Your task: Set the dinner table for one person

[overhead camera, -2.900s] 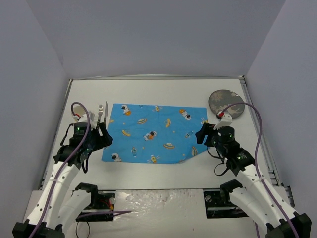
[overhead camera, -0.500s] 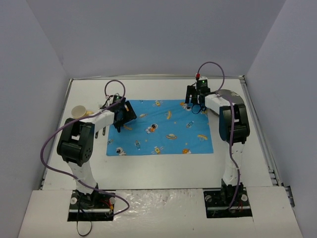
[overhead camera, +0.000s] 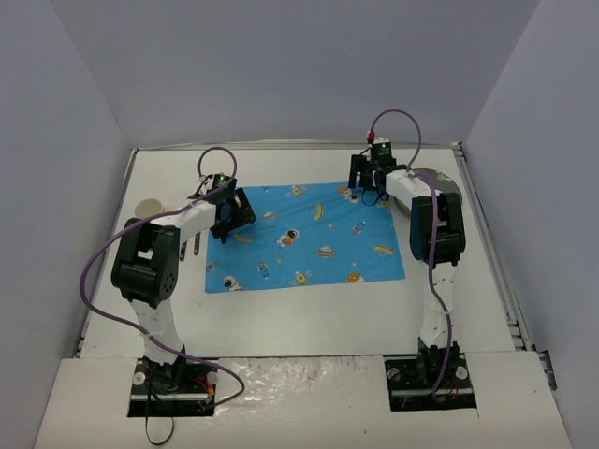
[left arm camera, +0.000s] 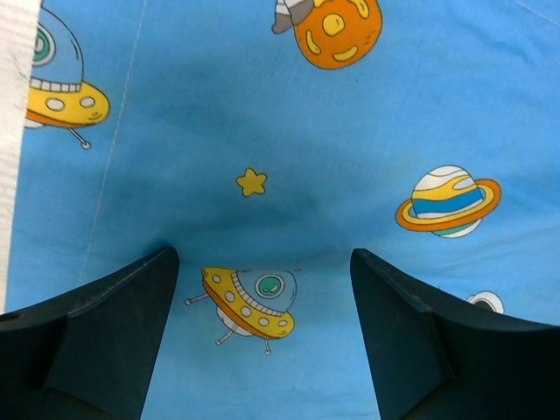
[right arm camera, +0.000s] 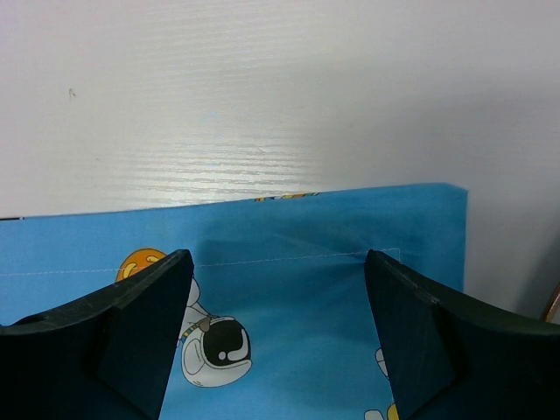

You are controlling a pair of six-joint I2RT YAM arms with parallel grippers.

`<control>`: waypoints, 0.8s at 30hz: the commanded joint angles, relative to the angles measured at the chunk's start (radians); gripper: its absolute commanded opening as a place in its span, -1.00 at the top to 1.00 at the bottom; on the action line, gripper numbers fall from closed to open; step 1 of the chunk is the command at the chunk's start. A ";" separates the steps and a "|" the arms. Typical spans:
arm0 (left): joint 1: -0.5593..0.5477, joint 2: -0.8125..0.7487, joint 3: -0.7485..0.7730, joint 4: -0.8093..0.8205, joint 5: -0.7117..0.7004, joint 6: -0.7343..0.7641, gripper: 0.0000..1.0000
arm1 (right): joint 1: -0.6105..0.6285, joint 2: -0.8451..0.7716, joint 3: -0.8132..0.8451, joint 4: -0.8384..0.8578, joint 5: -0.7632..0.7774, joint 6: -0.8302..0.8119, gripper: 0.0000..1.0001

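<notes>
The dinner table (overhead camera: 309,318) is a white top with a thin metal rim. A blue space-print placemat (overhead camera: 309,243) lies flat in its middle. My left gripper (overhead camera: 229,213) is open with its fingers spread on the placemat's far left part; the left wrist view shows the cloth (left arm camera: 262,131) between the left gripper's (left arm camera: 262,262) tips. My right gripper (overhead camera: 367,182) is open over the placemat's far right corner. In the right wrist view the right gripper's (right arm camera: 278,258) tips straddle the cloth's stitched hem (right arm camera: 289,289), with bare table (right arm camera: 262,87) beyond.
A grey plate (overhead camera: 447,180) sits at the far right, partly hidden by the right arm. A beige cup (overhead camera: 148,208) stands at the left. Cutlery (overhead camera: 192,245) lies beside the placemat's left edge, partly under the left arm. Walls enclose three sides.
Both arms have reached from the near side out to the placemat's far corners. The placemat now lies flat and has shifted slightly to the right and away in the last half second.
</notes>
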 commanded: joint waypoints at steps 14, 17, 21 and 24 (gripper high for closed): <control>0.016 0.008 0.132 0.015 0.015 0.123 -0.54 | -0.073 -0.213 -0.117 -0.051 -0.004 -0.019 -0.55; 0.015 -0.058 0.134 0.064 0.023 0.136 -0.54 | -0.071 -0.329 -0.160 0.015 -0.018 -0.033 -0.55; 0.014 -0.100 0.158 0.091 0.047 0.144 -0.55 | -0.067 -0.485 -0.204 0.077 -0.029 -0.034 -0.57; 0.014 -0.092 0.180 0.107 0.054 0.157 -0.55 | -0.068 -0.574 -0.254 0.084 -0.008 -0.020 -0.57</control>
